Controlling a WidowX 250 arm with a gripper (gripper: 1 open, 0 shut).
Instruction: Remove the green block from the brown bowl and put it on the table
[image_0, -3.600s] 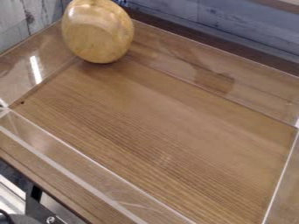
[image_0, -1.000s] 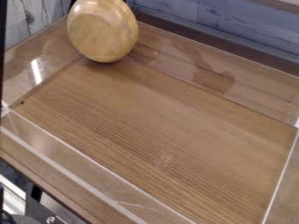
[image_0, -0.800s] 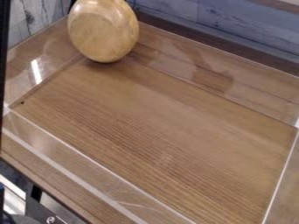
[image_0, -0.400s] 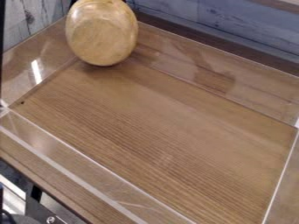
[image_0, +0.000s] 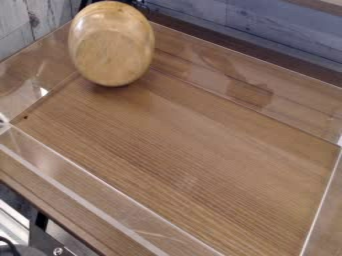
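Observation:
The brown bowl (image_0: 111, 43) is at the table's far left corner, tipped so that its smooth rounded outside faces the camera. Its inside is hidden. The green block is hidden from this view. The table (image_0: 187, 150) is a brown wood-grain top under a glossy clear cover. My gripper is out of the picture, but dark parts of my arm show just behind the bowl's top.
Raised transparent edges (image_0: 120, 215) run around the tabletop. A grey-blue plank wall (image_0: 267, 20) stands behind the table. Dark hardware (image_0: 20, 235) shows below the front left corner.
The bowl has shifted a little toward the left and nearer the camera, and it looks slightly larger than a second ago.

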